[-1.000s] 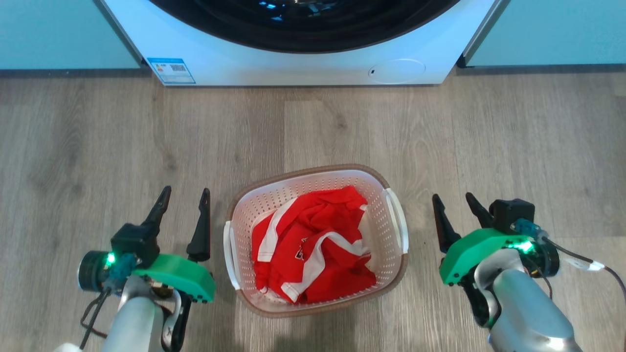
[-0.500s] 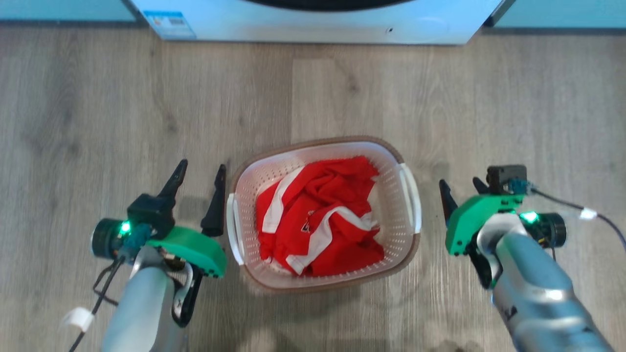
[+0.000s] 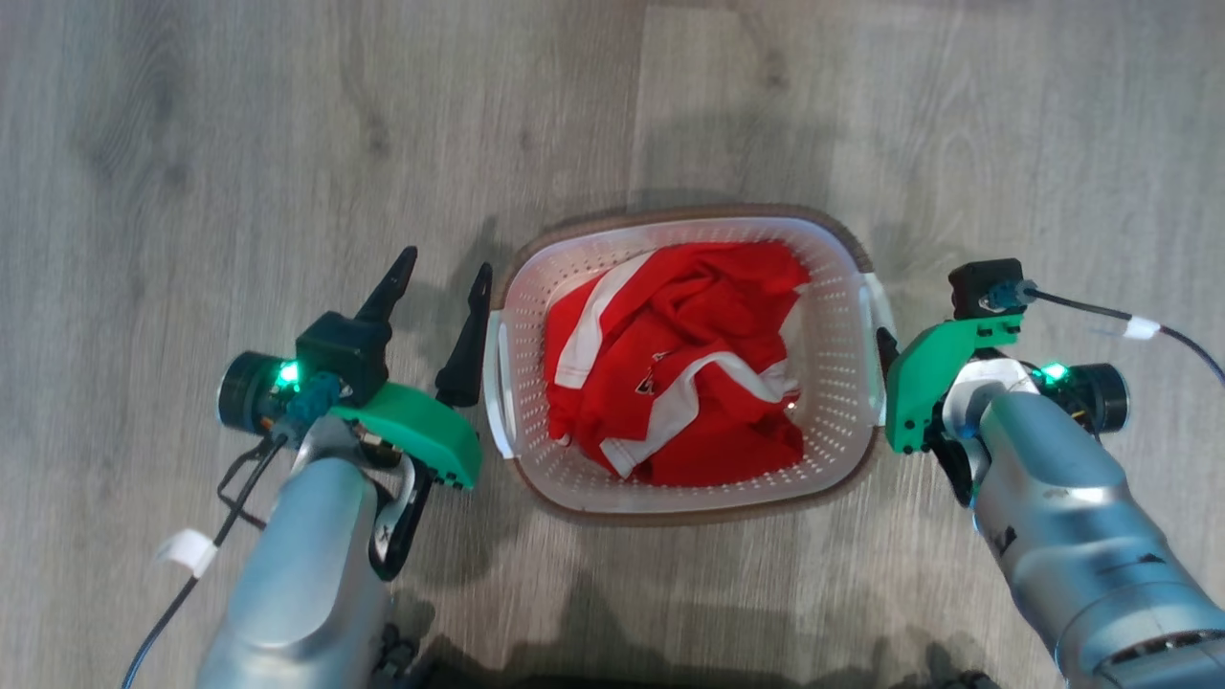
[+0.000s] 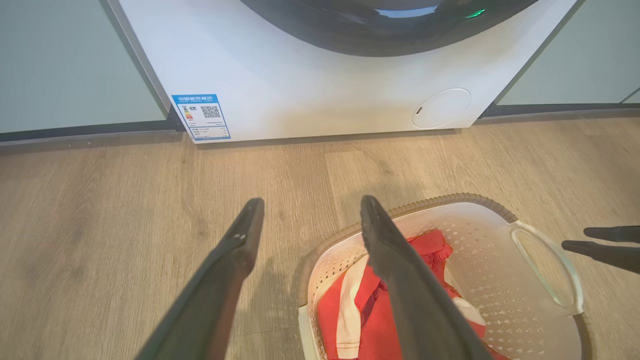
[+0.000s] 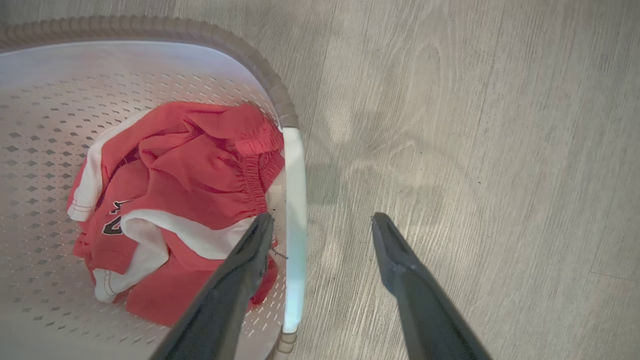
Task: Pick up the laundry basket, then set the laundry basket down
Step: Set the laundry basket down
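While the laundry basket [image 3: 842,383] is resting on the floor [image 3: 191,144], well apart from the washing machine [image 4: 320,85] at the floor's far edge, with a red garment [image 3: 679,364] bunched inside, neither handle is clamped. The right end effector [image 5: 322,217] is held with fingers apart, the right handle [image 5: 295,225] lying between them: one finger over the basket's inside, the other outside. The left end effector [image 3: 447,263] is also spread, but both fingers appear to be outside the left handle [image 3: 495,383], the nearer one just beside it.

If closed as placed, nothing would be caught on the left, and a one-sided lift would likely tilt the basket and spill the garment. On the right, cloth could be pinched with the handle, since the inner finger hangs close over the red fabric.

From the head view the right fingers are mostly covered by the green housing [image 3: 924,383]. Whether any finger is touching plastic cannot be told, nor how low the fingers sit. Part of the basket is cut off in both wrist views.
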